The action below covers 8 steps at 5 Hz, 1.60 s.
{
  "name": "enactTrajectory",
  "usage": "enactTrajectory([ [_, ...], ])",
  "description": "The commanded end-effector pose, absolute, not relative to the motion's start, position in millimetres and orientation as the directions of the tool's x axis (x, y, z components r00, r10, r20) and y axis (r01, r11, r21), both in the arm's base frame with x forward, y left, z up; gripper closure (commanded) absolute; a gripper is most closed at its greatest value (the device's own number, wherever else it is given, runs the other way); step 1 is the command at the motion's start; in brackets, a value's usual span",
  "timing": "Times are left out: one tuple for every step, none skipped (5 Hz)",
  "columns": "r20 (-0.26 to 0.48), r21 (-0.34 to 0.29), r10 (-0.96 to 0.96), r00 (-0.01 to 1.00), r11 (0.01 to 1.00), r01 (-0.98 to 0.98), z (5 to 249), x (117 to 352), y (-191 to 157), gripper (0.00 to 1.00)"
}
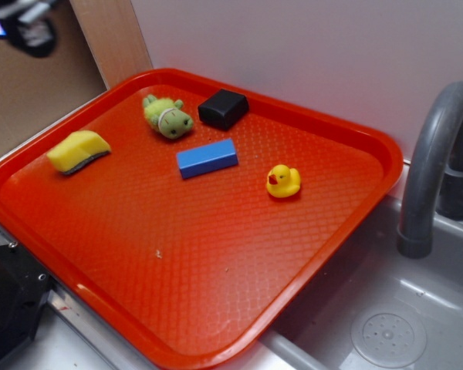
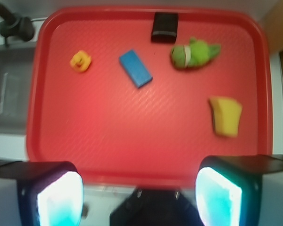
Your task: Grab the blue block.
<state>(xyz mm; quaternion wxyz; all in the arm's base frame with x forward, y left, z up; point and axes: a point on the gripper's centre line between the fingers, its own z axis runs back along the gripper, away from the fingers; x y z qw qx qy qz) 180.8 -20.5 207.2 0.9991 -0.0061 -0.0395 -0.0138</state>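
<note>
The blue block (image 1: 207,157) lies flat near the middle of the red tray (image 1: 216,293), between the black block and the yellow duck. In the wrist view the blue block (image 2: 135,68) lies at an angle in the tray's far half. My gripper (image 2: 139,197) is open and empty, high above the tray's near edge, far from the block. Its two pads (image 2: 61,200) glow white and cyan and stand wide apart. A blurred dark shape at the top left of the exterior view (image 1: 23,23) seems to be the gripper.
On the tray lie a black cuboid block (image 1: 223,108), a green plush toy (image 1: 168,116), a yellow sponge (image 1: 78,150) and a yellow duck (image 1: 283,181). A grey sink (image 1: 386,324) with a faucet (image 1: 432,162) lies to the right.
</note>
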Motion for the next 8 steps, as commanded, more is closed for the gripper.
enactTrajectory([
  [0.14, 0.04, -0.269, 0.953, 0.963, 0.266, 176, 244, -22, 0.0],
  [0.129, 0.088, -0.362, 0.923, 0.932, 0.353, 155, 247, -28, 0.0],
  [0.073, 0.096, -0.362, 0.929, 0.93, 0.354, 119, 255, -21, 0.0],
  [0.027, 0.087, -0.356, 0.934, 0.932, 0.353, 76, 270, -11, 0.0],
  [0.009, 0.087, -0.371, 0.929, 0.925, 0.369, 58, 280, -13, 0.0],
  [0.005, 0.028, -0.426, 0.905, 0.905, 0.425, 43, 286, -15, 0.0],
  [0.079, -0.125, -0.488, 0.869, 0.86, 0.494, 44, 275, -33, 0.0],
  [0.123, -0.151, -0.472, 0.873, 0.861, 0.486, 62, 265, -47, 0.0],
])
